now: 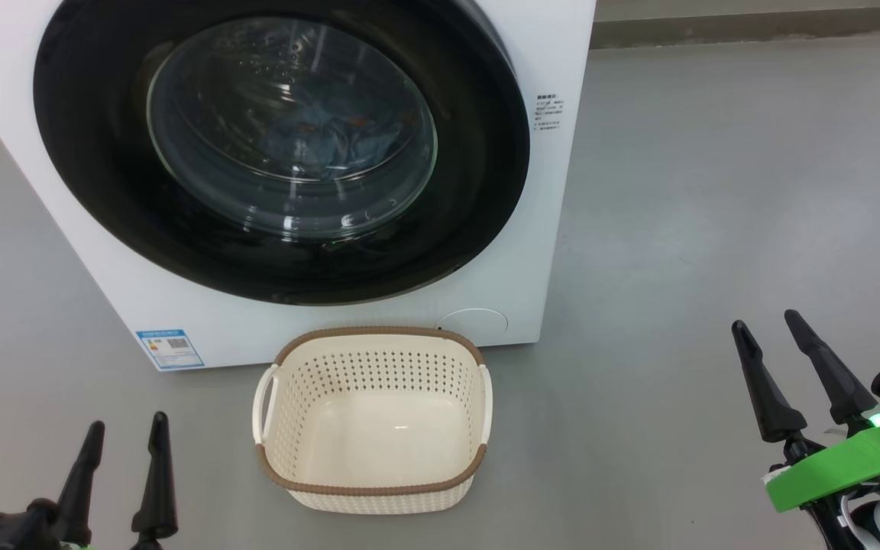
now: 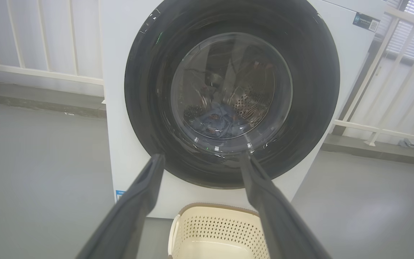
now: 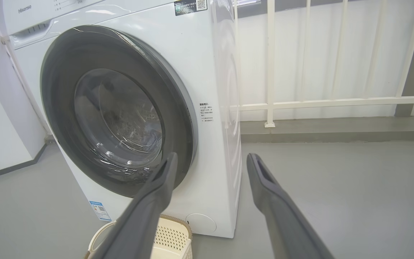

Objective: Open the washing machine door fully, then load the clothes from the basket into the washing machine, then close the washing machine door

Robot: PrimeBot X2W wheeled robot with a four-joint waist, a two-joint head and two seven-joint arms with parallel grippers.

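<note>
Both the left pincer [image 1: 127, 422] and right pincer [image 1: 765, 321] hang released, while clothes [image 1: 325, 137] blur behind the shut door [image 1: 88, 168], its top cropped in the head view, whole from the right wrist.

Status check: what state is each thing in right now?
washing machine door: shut.
clothes: inside the washing machine, behind the door's window.
basket: empty, upright, in front of the washing machine.
left tool: open, holding nothing.
right tool: open, holding nothing.
</note>
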